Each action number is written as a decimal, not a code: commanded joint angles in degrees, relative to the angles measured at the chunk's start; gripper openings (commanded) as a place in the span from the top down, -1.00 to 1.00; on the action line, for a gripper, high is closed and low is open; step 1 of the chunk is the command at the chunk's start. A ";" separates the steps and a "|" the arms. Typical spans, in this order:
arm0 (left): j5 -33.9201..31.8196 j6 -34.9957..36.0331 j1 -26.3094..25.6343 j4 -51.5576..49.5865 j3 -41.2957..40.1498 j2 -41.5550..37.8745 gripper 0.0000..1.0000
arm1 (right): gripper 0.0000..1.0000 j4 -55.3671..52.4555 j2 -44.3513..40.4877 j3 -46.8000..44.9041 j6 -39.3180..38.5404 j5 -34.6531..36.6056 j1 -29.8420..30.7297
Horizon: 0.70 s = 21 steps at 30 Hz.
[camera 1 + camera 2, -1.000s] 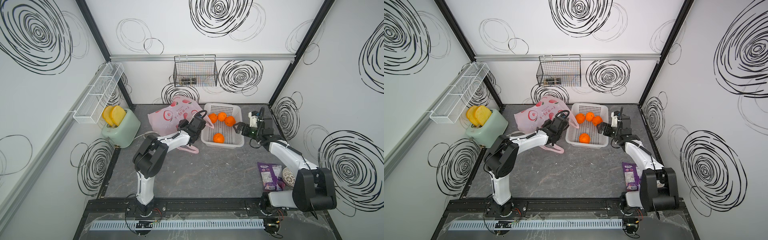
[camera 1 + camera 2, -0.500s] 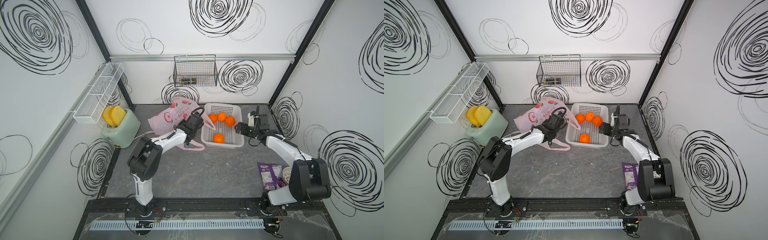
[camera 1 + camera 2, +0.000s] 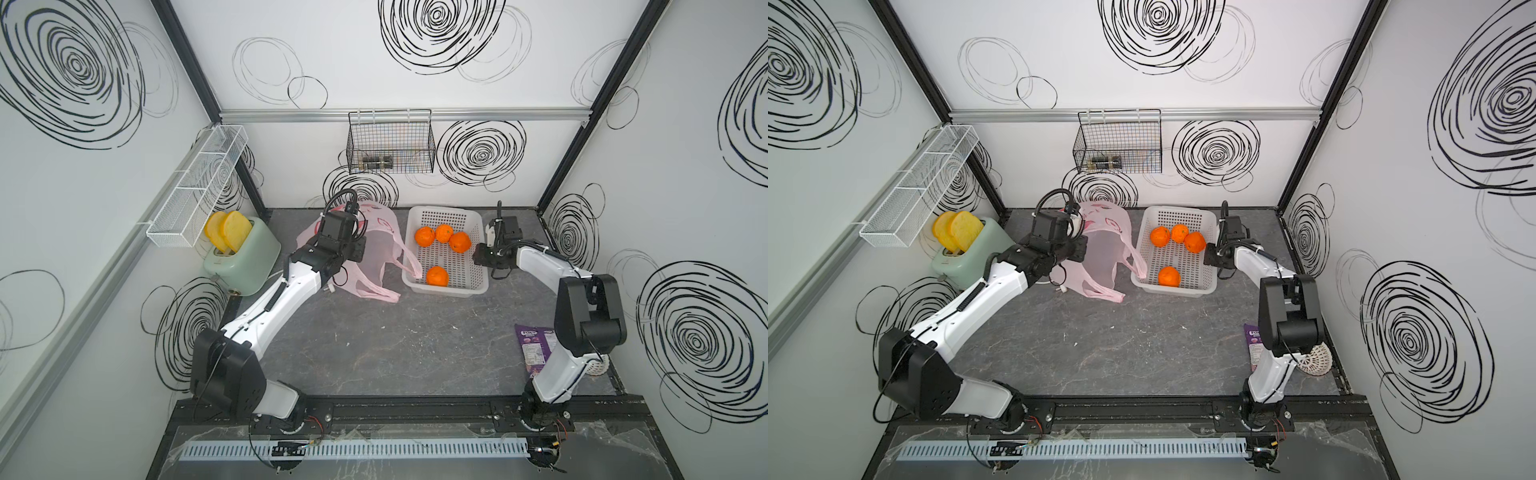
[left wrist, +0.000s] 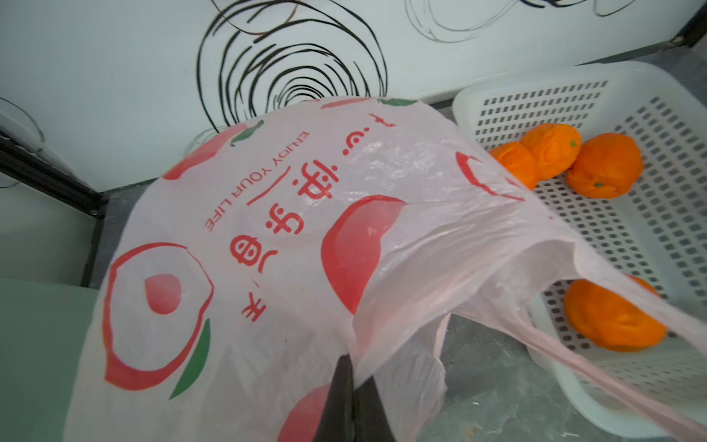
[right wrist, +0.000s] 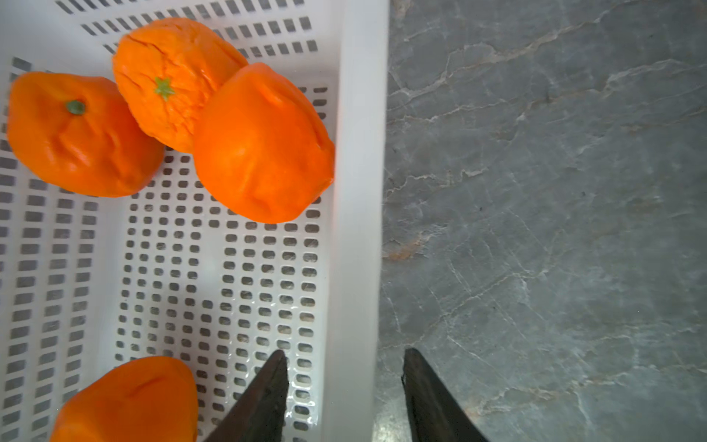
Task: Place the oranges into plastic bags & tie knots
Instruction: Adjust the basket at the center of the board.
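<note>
Plainly the bagging had not begun: all four oranges lay in the white basket by the far edge of the tabletop, right of its middle. Three of them touched one another at the basket's far end, and a lone orange sat at its near end. The pink plastic bag stood just beside the basket on its left, between it and the green toaster in the far left corner. The left gripper had its fingers pressed together on a fold of the bag's film near the mouth. It held that fold raised so the body ballooned up off the tabletop, seemingly to make an opening on the basket's side. One handle loop draped over the basket's left rim and the other loop lay slack on the tabletop; neither was twisted or tied. The right gripper hung over the basket's right wall with its jaws spread, one finger inside and one outside, neither visibly touching the plastic. That straddle looked meant to pinch the wall and steady the basket rather than to pick fruit, since the nearest orange sat apart from the fingers. The bag's mouth probably needed spreading wider before any fruit could go in.
</note>
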 commanded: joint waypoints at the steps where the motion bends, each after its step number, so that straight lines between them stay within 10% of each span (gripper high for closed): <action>1: 7.15 -5.21 -0.54 -2.23 -1.92 -0.28 1.00 | 0.05 -2.76 -0.25 2.05 -2.26 1.36 -1.66; 10: 14.21 -23.79 -2.99 9.53 -10.75 -6.53 1.00 | 0.44 -4.60 3.06 3.81 -5.30 3.13 -5.81; 21: 9.58 -27.01 -0.18 5.84 -5.68 -5.81 1.00 | -0.40 -10.38 -4.78 8.56 -5.65 2.16 -4.82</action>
